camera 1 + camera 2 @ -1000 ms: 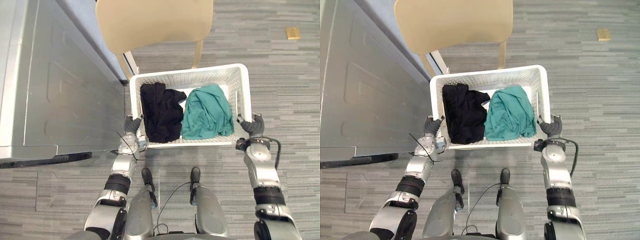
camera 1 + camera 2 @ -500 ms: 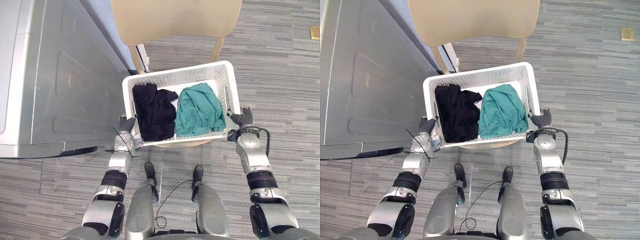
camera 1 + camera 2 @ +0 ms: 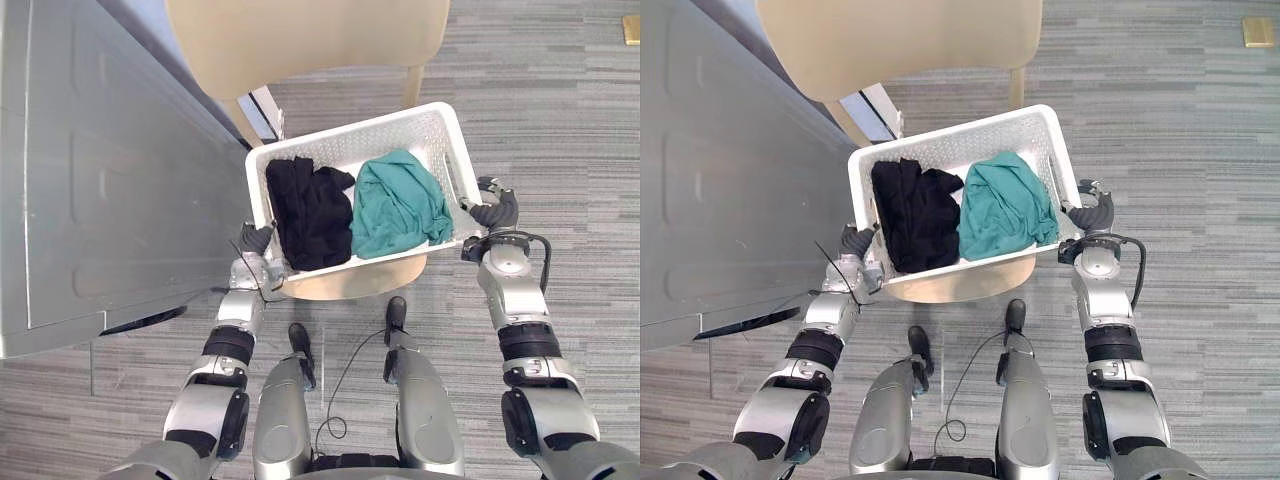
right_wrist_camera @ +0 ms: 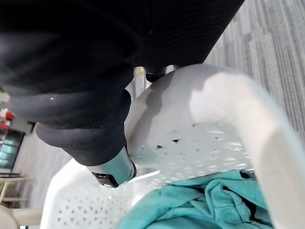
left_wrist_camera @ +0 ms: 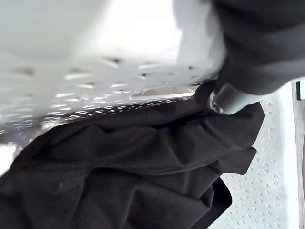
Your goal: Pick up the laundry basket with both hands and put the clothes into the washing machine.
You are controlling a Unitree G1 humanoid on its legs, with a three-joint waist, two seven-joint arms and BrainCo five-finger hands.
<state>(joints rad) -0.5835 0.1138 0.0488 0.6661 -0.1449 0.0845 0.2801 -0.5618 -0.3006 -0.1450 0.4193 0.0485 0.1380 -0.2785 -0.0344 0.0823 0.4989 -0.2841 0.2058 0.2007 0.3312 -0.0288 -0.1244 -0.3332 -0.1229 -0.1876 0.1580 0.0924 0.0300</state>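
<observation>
Before the chair, you let go of the skewed basket.
Left hand and right hand open at its ends; the right end has swung forward.

We see our right hand, under its dark ribbed cover, opening at the rim of a white perforated plastic laundry basket. Its silver, dark-tipped thumb hooks down the inner wall, and another dark fingertip shows on the rim's outer side. A teal crumpled cloth garment lies inside, near the thumb tip. Grey striped carpet floor runs beyond the basket.
</observation>
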